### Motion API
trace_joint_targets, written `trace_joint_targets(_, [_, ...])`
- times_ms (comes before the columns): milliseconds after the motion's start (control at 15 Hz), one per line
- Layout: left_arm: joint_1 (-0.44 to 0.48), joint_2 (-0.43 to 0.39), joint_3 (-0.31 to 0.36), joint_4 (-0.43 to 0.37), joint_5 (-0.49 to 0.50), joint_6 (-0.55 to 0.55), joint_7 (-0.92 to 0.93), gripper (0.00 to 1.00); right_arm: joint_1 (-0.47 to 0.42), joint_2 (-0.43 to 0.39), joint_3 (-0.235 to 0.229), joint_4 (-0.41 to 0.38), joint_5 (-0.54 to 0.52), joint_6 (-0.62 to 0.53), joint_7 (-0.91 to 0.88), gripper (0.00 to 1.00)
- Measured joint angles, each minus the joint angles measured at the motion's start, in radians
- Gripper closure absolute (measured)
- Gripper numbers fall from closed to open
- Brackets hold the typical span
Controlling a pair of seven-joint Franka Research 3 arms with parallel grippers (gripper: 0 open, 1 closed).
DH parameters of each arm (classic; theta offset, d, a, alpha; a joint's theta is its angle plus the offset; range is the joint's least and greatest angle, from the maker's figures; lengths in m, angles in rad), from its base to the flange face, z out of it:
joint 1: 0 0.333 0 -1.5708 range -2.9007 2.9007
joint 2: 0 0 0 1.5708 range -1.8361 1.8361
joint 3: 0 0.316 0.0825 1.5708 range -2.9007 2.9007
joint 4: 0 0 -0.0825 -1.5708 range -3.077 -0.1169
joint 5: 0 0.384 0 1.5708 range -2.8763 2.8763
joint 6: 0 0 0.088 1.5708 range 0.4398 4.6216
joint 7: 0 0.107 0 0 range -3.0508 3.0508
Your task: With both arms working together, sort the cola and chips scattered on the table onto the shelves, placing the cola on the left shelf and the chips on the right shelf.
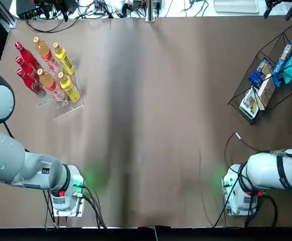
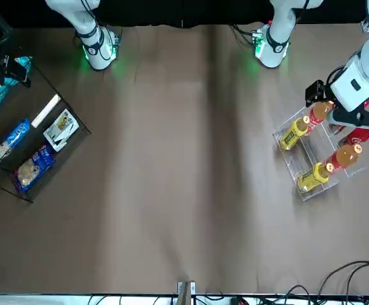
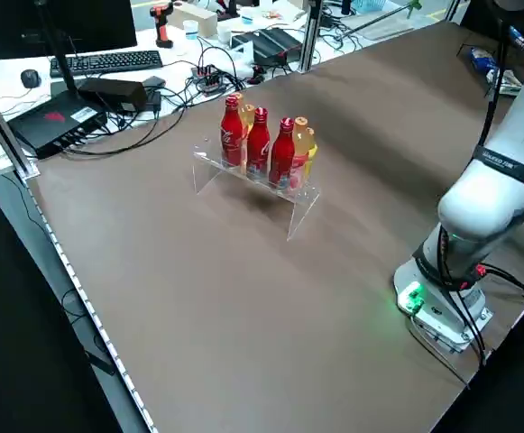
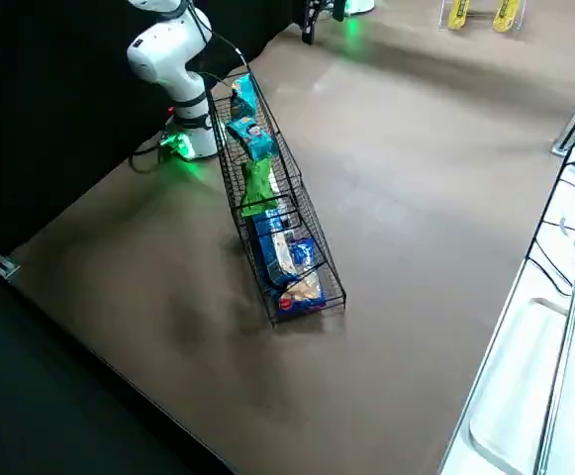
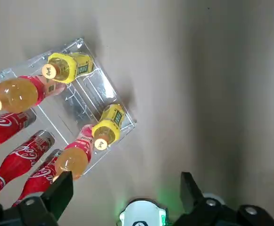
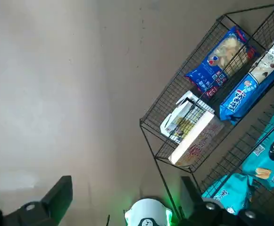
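Matt brown table (image 1: 151,125); clear glossy acrylic left shelf (image 1: 68,107); black wire right shelf (image 1: 238,93)

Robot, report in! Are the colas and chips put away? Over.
Left gripper open, right gripper open, both empty. Cola on left shelf, chips in right shelf. Nothing blocking.

3 red cola bottles (image 5: 19,157) stand upright in the clear left shelf (image 5: 87,101) below the left claw (image 5: 127,197); teal and green chips (image 4: 252,148) lie in the black right shelf (image 4: 312,252).
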Motion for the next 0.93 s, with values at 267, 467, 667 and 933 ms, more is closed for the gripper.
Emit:
trace_joint_targets(267, [0.001,0.009,0.002,0.000,0.000,0.001,-0.002,0.00,0.000,0.000,0.000,0.002,0.000,0.002,0.000,0.00])
trace_joint_targets(467, [0.001,0.010,0.005,0.000,0.000,0.002,-0.005,0.00,0.000,0.000,0.000,0.007,0.000,0.004,0.000,0.00])
trace_joint_targets(667, [0.001,0.010,0.006,0.000,-0.001,0.031,-0.018,0.00,0.000,0.000,0.000,0.010,0.000,0.010,0.000,0.00])
trace_joint_targets(933, [0.001,0.010,0.007,0.000,-0.016,0.088,-0.078,0.00,0.000,0.000,0.001,0.010,0.000,0.009,0.000,0.00])
